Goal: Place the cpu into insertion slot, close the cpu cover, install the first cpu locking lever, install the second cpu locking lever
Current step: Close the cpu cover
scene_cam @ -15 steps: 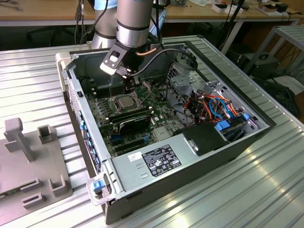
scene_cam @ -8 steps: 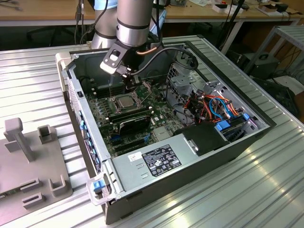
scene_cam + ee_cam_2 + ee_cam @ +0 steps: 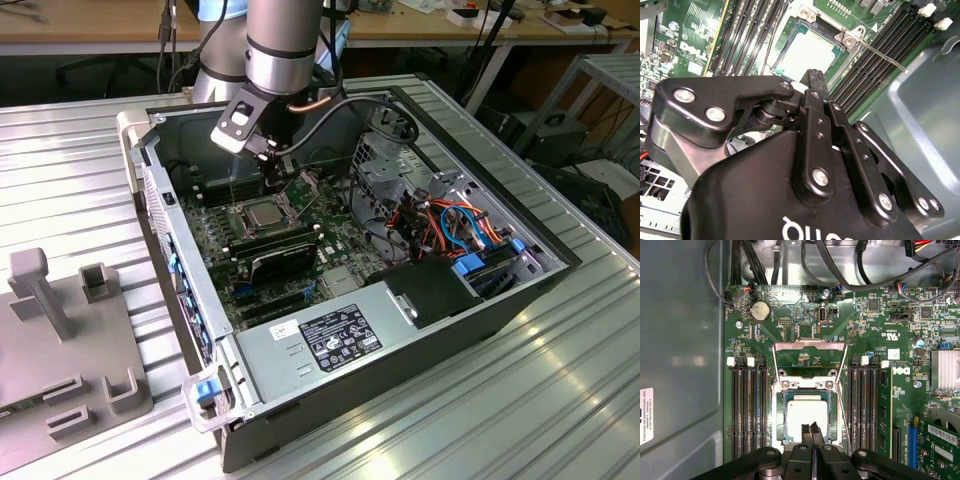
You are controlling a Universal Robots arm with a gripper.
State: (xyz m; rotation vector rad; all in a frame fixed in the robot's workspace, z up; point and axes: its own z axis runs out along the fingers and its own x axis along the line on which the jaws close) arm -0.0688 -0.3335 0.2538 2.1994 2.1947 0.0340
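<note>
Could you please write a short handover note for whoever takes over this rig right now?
Gripper: jaws shut with nothing between them, tips at one edge of the cpu; whether they touch it cannot be told.
Cpu: lies flat, silvery side up, in the insertion slot.
Cpu cover: open, swung back on its hinge, clear of the cpu.
Locking lever: in the second wrist view it sticks out free beside the slot, not latched.
Done: the cpu is placed.
Left: closing the cover and installing both locking levers.
</note>
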